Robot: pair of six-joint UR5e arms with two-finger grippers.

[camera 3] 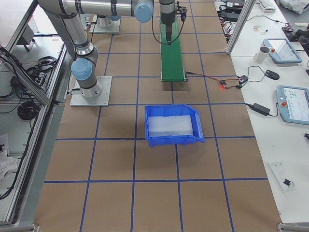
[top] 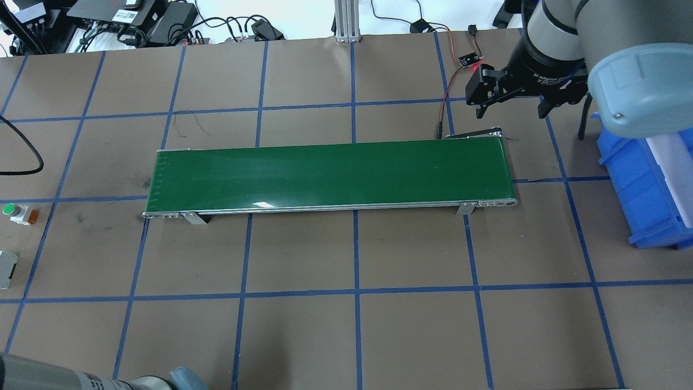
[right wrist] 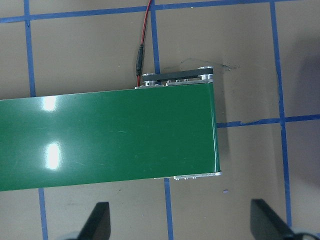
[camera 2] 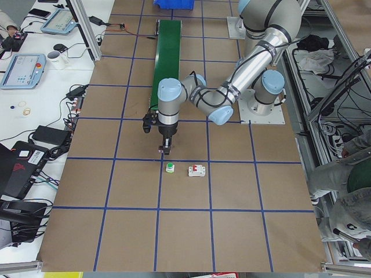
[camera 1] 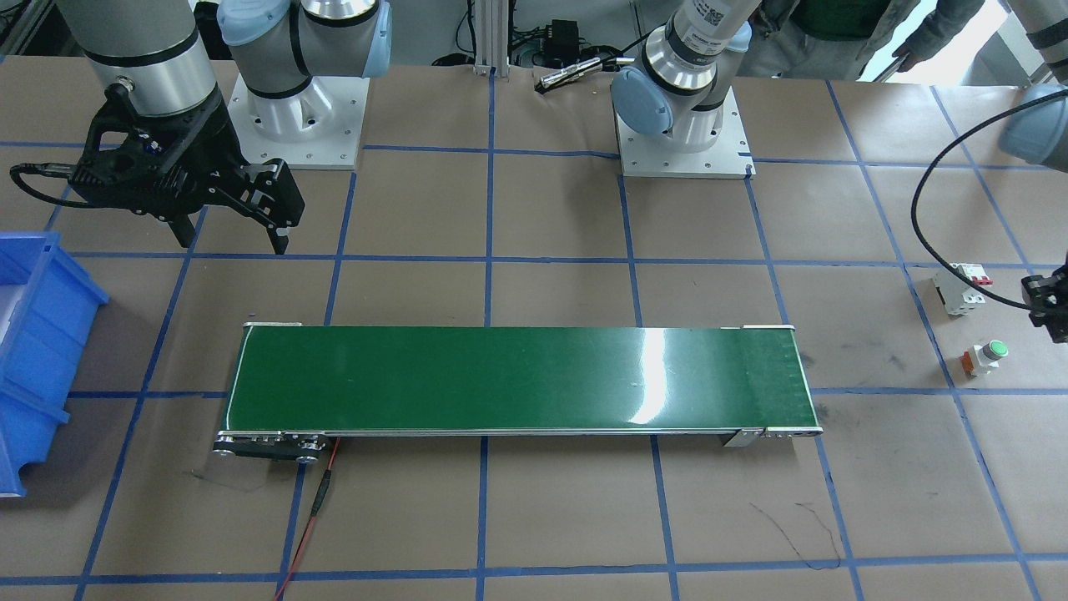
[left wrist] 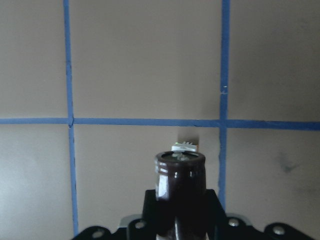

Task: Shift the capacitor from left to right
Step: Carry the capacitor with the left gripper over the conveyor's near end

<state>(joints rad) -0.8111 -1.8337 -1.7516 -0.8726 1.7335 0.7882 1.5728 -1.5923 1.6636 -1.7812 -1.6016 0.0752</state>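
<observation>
The capacitor [left wrist: 179,187], a glossy dark brown cylinder, lies sideways between the jaws of my left gripper [left wrist: 180,205], which is shut on it above the brown paper. In the exterior left view the left gripper [camera 2: 166,146] hangs past the near end of the green conveyor belt [camera 2: 168,52], close to the push-button [camera 2: 170,168]. It shows at the right edge of the front view [camera 1: 1053,307]. My right gripper [top: 509,111] is open and empty beside the belt's right end [top: 487,162]; its fingers [right wrist: 99,220] stand wide apart in the right wrist view.
A white breaker with red marks [camera 1: 964,288] and a green-capped push-button [camera 1: 984,357] lie on the table near the left gripper. A blue bin [top: 644,184] stands beyond the belt's right end. A red wire [right wrist: 142,40] runs to the belt's motor end.
</observation>
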